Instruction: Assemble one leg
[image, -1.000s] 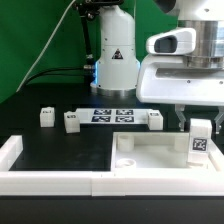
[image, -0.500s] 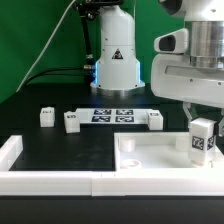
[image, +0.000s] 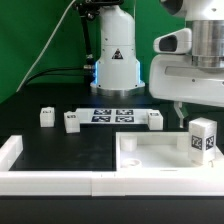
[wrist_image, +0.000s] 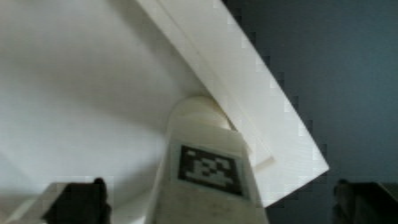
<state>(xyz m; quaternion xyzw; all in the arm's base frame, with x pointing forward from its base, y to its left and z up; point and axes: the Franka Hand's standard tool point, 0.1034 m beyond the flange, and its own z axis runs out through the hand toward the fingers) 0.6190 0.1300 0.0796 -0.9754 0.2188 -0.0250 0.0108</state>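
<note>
The leg, a small white post with a marker tag on its side, stands upright on the near right corner of the wide white panel. My gripper hangs just above the leg with one dark finger showing beside it. In the wrist view the leg rises between my two fingers, which stand wide apart and clear of its sides. My gripper is open. The panel fills the ground behind it.
Three more small white legs stand on the black table around the marker board. A white raised rim runs along the front left. The robot base stands at the back.
My gripper has opened around the leg, and its fingers no longer grip it. The leg stays standing on the panel's right corner.
</note>
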